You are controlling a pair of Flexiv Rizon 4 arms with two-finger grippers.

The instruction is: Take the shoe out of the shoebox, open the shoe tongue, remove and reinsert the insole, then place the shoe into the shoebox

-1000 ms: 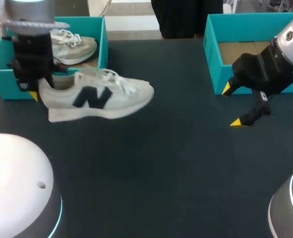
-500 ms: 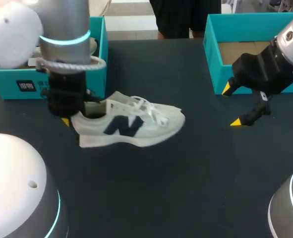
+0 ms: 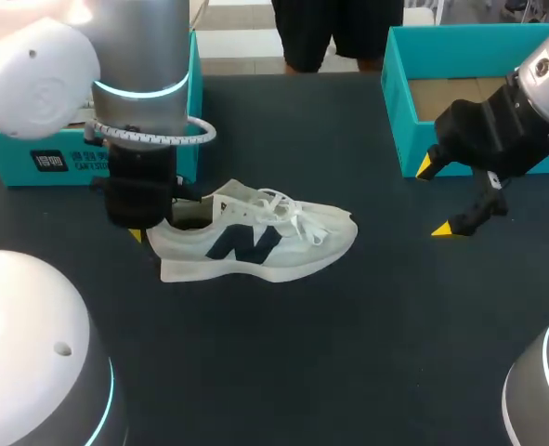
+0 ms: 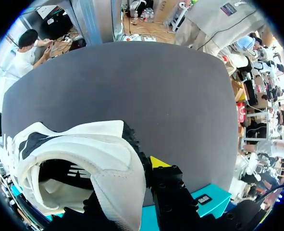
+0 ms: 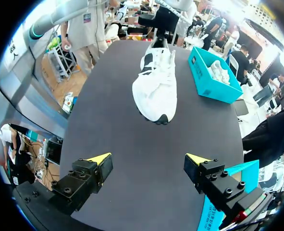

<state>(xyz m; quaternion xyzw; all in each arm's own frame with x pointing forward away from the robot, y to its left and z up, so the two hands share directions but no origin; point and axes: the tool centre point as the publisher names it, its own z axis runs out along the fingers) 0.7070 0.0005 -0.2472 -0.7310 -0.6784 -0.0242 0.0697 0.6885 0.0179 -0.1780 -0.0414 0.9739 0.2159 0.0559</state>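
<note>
The first step looks nearly done: the white shoe (image 3: 255,237) is out of its box and hangs from the left claw above the bench (image 3: 348,353), toe pointing right. The sole hangs well above the surface. The left claw (image 4: 142,168) grips the heel rim, with one yellow tip outside the heel and the other finger hidden inside the opening. The teal box (image 3: 32,158) at the far left stands just behind that arm, and the right wrist view shows a second shoe (image 5: 218,70) lying in it. A second teal box (image 3: 399,111) stands open at the far right.

The right claw (image 3: 438,197) hovers in front of that far-right box, spread wide and holding nothing, well apart from the shoe.

Everything else appears to remain. The laces are tied over a closed tongue, and an insole seems to sit inside. Opening the tongue, taking out and refitting the insole, and boxing the shoe are not yet done.
</note>
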